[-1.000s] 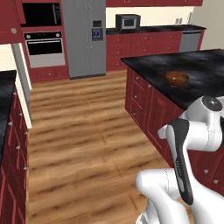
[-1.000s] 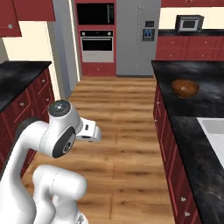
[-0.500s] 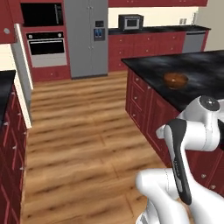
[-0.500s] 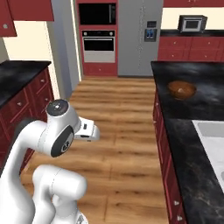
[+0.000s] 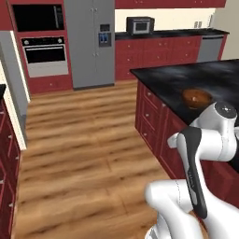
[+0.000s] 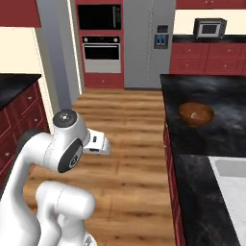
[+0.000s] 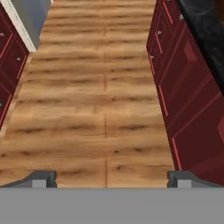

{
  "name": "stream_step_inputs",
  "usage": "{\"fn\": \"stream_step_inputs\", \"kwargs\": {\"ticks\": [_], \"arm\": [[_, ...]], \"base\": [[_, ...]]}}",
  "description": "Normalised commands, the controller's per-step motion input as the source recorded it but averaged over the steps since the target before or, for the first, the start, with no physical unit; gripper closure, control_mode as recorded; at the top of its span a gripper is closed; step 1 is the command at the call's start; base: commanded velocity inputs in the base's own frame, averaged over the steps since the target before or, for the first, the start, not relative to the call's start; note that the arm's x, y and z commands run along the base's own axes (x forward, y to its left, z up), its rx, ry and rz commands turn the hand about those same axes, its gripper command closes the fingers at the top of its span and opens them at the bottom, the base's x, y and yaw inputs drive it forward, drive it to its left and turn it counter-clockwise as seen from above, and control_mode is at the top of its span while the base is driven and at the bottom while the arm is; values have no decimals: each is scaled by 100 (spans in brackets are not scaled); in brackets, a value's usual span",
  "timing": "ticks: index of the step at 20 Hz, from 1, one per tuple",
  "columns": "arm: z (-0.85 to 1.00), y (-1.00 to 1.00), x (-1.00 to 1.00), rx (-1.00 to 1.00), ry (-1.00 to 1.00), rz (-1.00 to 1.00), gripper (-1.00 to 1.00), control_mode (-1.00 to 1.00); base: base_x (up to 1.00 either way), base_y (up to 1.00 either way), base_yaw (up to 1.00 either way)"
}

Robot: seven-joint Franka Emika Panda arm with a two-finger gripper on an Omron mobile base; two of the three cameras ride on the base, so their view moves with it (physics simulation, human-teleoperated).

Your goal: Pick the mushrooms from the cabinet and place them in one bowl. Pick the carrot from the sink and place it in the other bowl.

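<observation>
Claw [image 7: 112,178] spread wide, empty, over wooden floor [image 7: 96,109], reddish-brown bowl [image 6: 196,114] on black island worktop [image 6: 216,139], sink [image 6: 233,185] corner nearer, base advanced since earlier frame, bowl nearer.

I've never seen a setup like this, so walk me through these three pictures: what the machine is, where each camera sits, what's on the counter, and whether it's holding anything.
This is a rendered kitchen. The white arm is a robot standing on a base that can drive. Two cameras ride on that base behind the arm, one to its left and one to its right, both looking forward over it. The third camera sits on the hand and looks down at the wooden floor between the red drawers. Its two dark tips at the bottom belong to the gripper; the jaws stand wide open and hold nothing. On the black counter sits the reddish-brown bowl, with the pale sink nearer.
</observation>
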Motion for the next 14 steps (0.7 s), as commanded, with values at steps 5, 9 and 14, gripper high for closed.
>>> {"fn": "stream_step_inputs", "kwargs": {"ticks": [5,9,14], "arm": [[0,0,0,0,0,0,-100,100],[0,0,0,0,0,0,-100,100],[0,0,0,0,0,0,-100,100]], "base": [[100,-13,-6],[100,-29,-8],[100,-21,-9]]}}
